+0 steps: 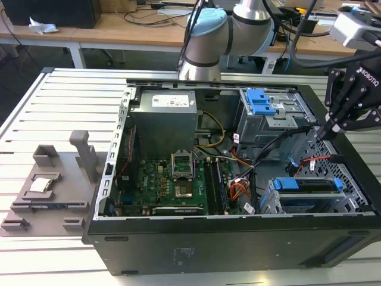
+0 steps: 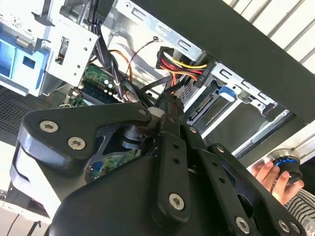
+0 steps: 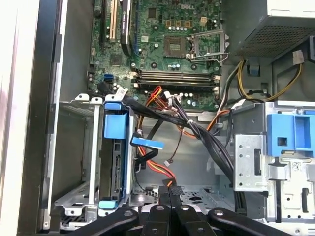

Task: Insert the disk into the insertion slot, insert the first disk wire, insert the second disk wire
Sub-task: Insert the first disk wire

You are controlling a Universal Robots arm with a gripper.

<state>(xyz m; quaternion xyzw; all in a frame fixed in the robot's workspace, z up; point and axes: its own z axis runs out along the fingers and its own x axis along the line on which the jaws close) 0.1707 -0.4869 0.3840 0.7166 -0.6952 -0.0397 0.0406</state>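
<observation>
The disk, framed by its blue carrier, sits inside the insertion slot, a silver cage at the case's front corner on the exterior view's right. In the first wrist view the disk stands edge-on in that cage. My black gripper hangs just above and behind the cage, over a thin red wire. Its fingers are pressed together, and a small dark plug on red and orange wires sits a little way from their tips. A red-yellow wire bundle runs just beyond the gripper.
A taller grey cage with a blue latch stands behind the slot. The motherboard and power supply fill the rest of the case. A grey fixture lies on the slatted table. A person's hand holds a blue-ringed knob outside the case.
</observation>
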